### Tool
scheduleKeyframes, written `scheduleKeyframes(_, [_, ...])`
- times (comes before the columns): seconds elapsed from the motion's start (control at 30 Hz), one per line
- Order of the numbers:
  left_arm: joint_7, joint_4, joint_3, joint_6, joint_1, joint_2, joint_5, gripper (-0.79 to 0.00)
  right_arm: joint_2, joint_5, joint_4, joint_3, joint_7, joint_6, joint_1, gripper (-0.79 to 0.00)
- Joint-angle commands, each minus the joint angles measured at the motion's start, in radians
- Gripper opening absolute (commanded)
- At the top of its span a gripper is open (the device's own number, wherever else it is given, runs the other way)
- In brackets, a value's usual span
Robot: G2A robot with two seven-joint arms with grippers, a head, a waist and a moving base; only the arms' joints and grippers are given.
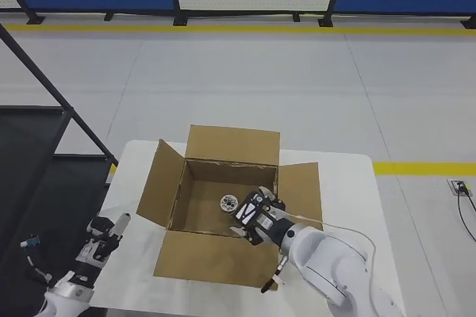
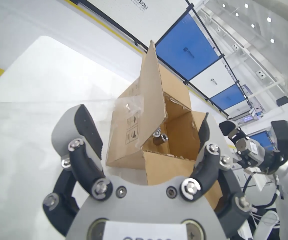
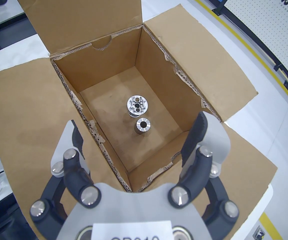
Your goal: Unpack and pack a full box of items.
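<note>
An open cardboard box point(image 1: 234, 147) stands mid-table with all its flaps folded out. On its floor stand a flanged metal disc point(image 3: 136, 104) and, beside it, a short metal cylinder point(image 3: 144, 125); the disc point(image 1: 228, 203) also shows from above. My right gripper point(image 1: 254, 215) hangs open over the box's near right part, above the two pieces, holding nothing point(image 3: 138, 126). My left gripper point(image 1: 115, 226) is low at the table's left edge, open and empty point(image 2: 144, 117), facing the box's side point(image 2: 133, 126). Through a gap between flaps the metal pieces point(image 2: 160, 138) show.
The white table point(image 1: 341, 182) has bare surface left and right of the box. A dark metal rack point(image 1: 24, 174) stands close to the table's left side. The spread flaps point(image 3: 83, 8) widen the box's outline on every side.
</note>
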Motion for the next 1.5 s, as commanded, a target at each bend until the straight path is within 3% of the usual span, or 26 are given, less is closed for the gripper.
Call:
scheduleKeyframes(0.0, [0.004, -0.014, 0.014, 0.026, -0.018, -0.001, 0.037, 0.0, 0.0, 0.001, 0.001, 0.001, -0.005, 0.003, -0.004, 0.0])
scheduleKeyframes(0.17, [-0.044, -0.02, 0.06, 0.036, -0.088, -0.001, 0.089, 0.0, 0.01, 0.075, -0.025, 0.104, -0.122, 0.05, -0.082, 0.0])
scheduleKeyframes(0.5, [-0.17, 0.004, 0.166, 0.019, -0.212, 0.0, 0.163, 0.0, 0.034, 0.331, -0.153, 0.438, -0.331, 0.129, -0.333, 0.0])
scheduleKeyframes(0.6, [-0.199, -0.004, 0.201, 0.01, -0.231, 0.0, 0.2, 0.0, 0.043, 0.491, -0.107, 0.541, -0.22, 0.118, -0.346, 0.0])
scheduleKeyframes(0.77, [-0.252, 0.006, 0.258, 0.018, -0.274, -0.002, 0.251, 0.0, 0.065, 0.815, 0.118, 0.644, 0.077, 0.038, -0.214, 0.0])
scheduleKeyframes(0.93, [-0.314, 0.044, 0.316, 0.028, -0.341, -0.005, 0.278, 0.0, 0.082, 0.978, 0.354, 0.614, 0.271, -0.035, -0.052, 0.0])
scheduleKeyframes(1.07, [-0.338, 0.067, 0.356, 0.038, -0.375, -0.008, 0.303, 0.0, 0.087, 1.092, 0.452, 0.551, 0.358, -0.124, 0.037, 0.0])
scheduleKeyframes(1.2, [-0.344, 0.083, 0.38, 0.046, -0.39, -0.01, 0.316, 0.0, 0.089, 1.187, 0.441, 0.506, 0.369, -0.22, 0.063, 0.0])
scheduleKeyframes(1.37, [-0.349, 0.102, 0.394, 0.049, -0.401, -0.013, 0.322, 0.0, 0.086, 1.225, 0.337, 0.409, 0.342, -0.226, 0.07, 0.0])
scheduleKeyframes(1.47, [-0.352, 0.121, 0.397, 0.048, -0.408, -0.014, 0.316, 0.0, 0.077, 1.276, 0.359, 0.337, 0.293, -0.198, 0.114, 0.0])
